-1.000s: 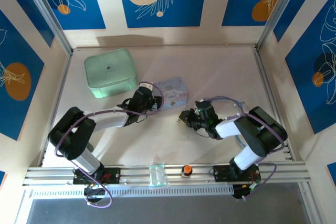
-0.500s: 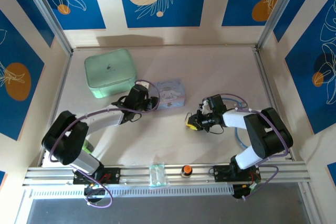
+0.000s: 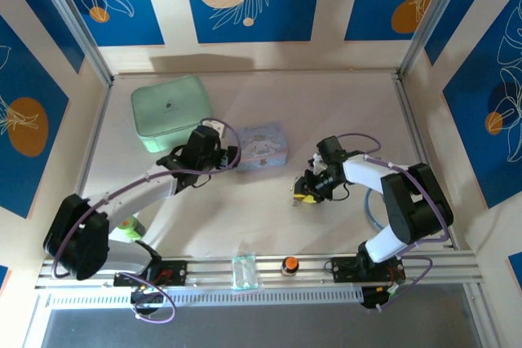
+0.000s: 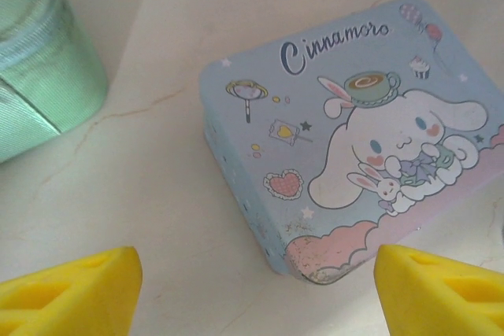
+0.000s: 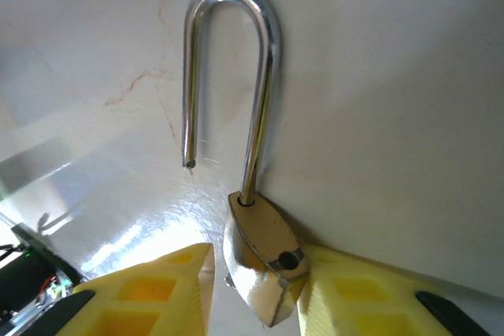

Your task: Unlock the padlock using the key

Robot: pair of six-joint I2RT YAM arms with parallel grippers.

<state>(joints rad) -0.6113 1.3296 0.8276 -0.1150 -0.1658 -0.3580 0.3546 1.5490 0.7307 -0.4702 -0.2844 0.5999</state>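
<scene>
Sitting between the close-set pads of the right gripper, hold unclear, the padlock has its shackle sprung, so only letting go seems left; the left gripper gapes empty above the tin.

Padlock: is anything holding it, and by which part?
The padlock: brass body between the right end effector pads, shackle sticking out; whether they grip it cannot be told.

The padlock is polished brassy metal, with a mirror-bright silver shackle. The bench is glossy, pale and marble-veined. The cartoon box looks like smooth printed tin, scuffed along its rim. The green case is ribbed woven cloth.
</scene>
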